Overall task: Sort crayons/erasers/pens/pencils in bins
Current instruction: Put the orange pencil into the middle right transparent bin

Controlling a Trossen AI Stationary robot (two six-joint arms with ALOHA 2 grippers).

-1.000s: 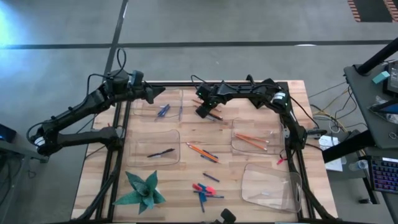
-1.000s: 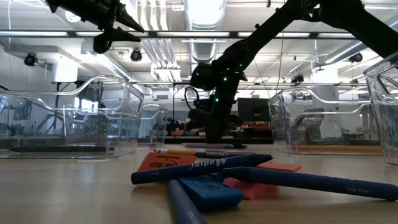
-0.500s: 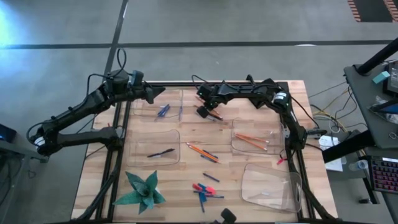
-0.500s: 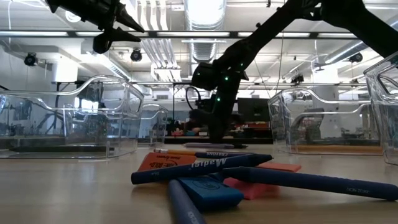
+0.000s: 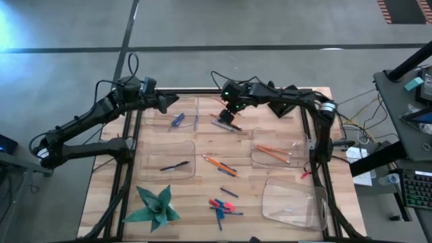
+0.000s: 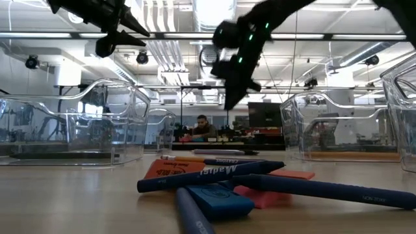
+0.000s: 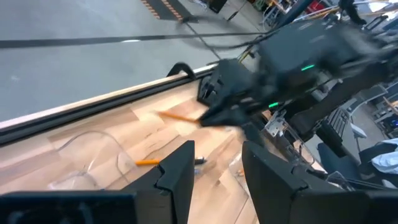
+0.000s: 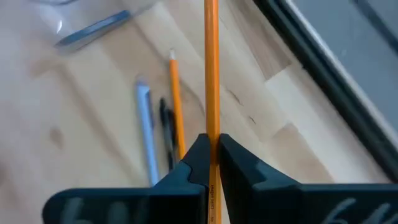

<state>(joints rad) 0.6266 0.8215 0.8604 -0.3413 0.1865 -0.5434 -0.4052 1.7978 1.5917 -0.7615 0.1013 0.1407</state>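
My right gripper (image 5: pixel 233 109) is raised above the table's far middle and is shut on an orange pencil (image 8: pixel 211 68). Under it another orange pencil (image 8: pixel 175 102), a light blue pen (image 8: pixel 145 134) and a black pen (image 8: pixel 165 134) lie flat on the wood. My left gripper (image 5: pixel 169 102) is open and empty, up over the far-left bin (image 5: pixel 172 116), which holds blue sticks. The right bin (image 5: pixel 277 152) holds orange pencils. The near-left bin (image 5: pixel 169 162) holds a black pen. My right gripper pinches the orange pencil's shaft (image 8: pixel 211 140) between its two fingers. The pencil runs crosswise to the fingers and sticks out on both sides of them; it also shows in the left wrist view (image 7: pixel 177 116). It is lifted clear of the table.
Two orange pencils (image 5: pixel 219 164) lie at the table's middle. Pink-red and blue erasers with blue sticks (image 5: pixel 220 206) lie near the front edge, close before the low camera (image 6: pixel 214 185). A green folded-paper shape (image 5: pixel 156 206) sits front left. A fourth bin (image 5: pixel 290 200) stands front right.
My right gripper has risen from the table top with the orange pencil and gone a little toward the far right. The pencil is now lifted clear of the wood, while the other pencil and pens stay where they lay.
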